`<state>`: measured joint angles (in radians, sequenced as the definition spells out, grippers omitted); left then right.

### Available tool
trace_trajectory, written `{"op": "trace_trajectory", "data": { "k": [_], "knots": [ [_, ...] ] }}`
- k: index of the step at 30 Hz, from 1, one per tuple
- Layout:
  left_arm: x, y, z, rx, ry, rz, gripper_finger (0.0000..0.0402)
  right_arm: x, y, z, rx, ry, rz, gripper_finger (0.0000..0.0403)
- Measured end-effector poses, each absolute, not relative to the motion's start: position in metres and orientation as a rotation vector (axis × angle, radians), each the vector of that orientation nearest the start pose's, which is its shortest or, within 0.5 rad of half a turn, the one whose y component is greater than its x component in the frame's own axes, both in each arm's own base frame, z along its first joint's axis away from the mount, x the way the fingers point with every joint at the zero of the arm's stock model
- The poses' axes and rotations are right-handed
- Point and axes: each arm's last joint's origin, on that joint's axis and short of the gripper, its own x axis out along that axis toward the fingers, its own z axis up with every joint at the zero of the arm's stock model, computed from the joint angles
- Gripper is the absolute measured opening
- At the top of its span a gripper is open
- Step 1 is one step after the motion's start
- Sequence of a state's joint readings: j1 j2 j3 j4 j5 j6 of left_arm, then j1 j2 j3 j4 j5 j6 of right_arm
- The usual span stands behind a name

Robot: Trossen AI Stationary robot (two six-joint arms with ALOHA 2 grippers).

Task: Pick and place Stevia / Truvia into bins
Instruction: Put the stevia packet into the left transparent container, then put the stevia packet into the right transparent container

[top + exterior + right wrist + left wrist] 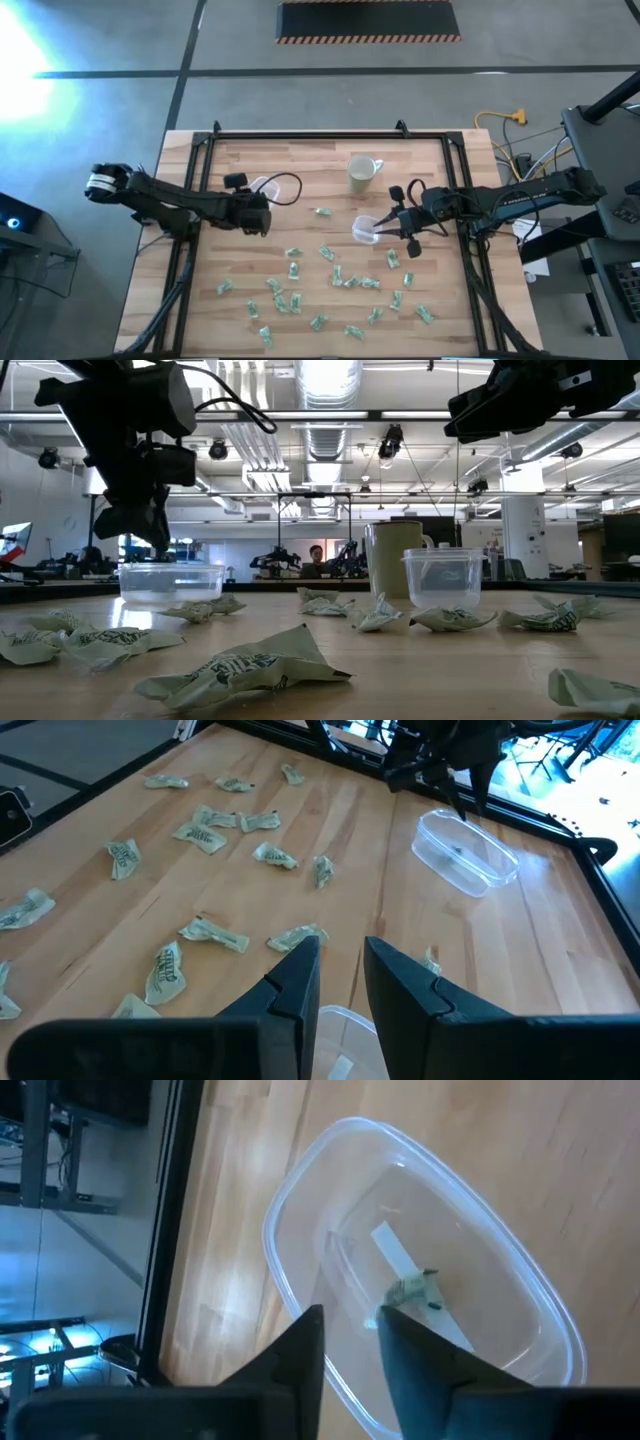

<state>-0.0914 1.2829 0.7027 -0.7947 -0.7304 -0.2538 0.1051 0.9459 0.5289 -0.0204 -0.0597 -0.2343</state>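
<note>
The left claw (350, 1342) hangs over the wider bin (420, 1270), its two dark, blunt fingers a narrow gap apart and holding nothing. Just past the fingertips, one crumpled green-and-white packet (412, 1288) lies inside that bin. The bin is clear, thin plastic, oblong with rounded corners and a rolled rim, and it stands left of centre in the high view on a table (300, 160) of pale, butcher-block wood strips.

The right claw (340, 970) is poised above the smaller bin (366, 229), right of centre in the high view; its fingers are slightly parted with nothing between them. This bin is a squarish clear cup with a lipped rim, seen at centre right in the low view beside a pale, smooth mug (362, 174) with a handle.

The remaining packets (330, 285) are scattered across the lower middle of the high view, well apart from the wider bin. They are small, flat paper sachets, creased and twisted, pale green with white patches and dark print. A black metal frame (320, 135) edges the table.
</note>
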Motion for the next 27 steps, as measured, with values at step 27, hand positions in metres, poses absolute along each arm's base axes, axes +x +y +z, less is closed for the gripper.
{"op": "trace_trajectory", "data": {
  "k": [27],
  "knots": [
    [0.223,-0.012,0.208,0.145,1.049,0.533,0.0121,0.175,0.078,0.179,-0.004,0.909,0.095,0.0073]
  ]
}}
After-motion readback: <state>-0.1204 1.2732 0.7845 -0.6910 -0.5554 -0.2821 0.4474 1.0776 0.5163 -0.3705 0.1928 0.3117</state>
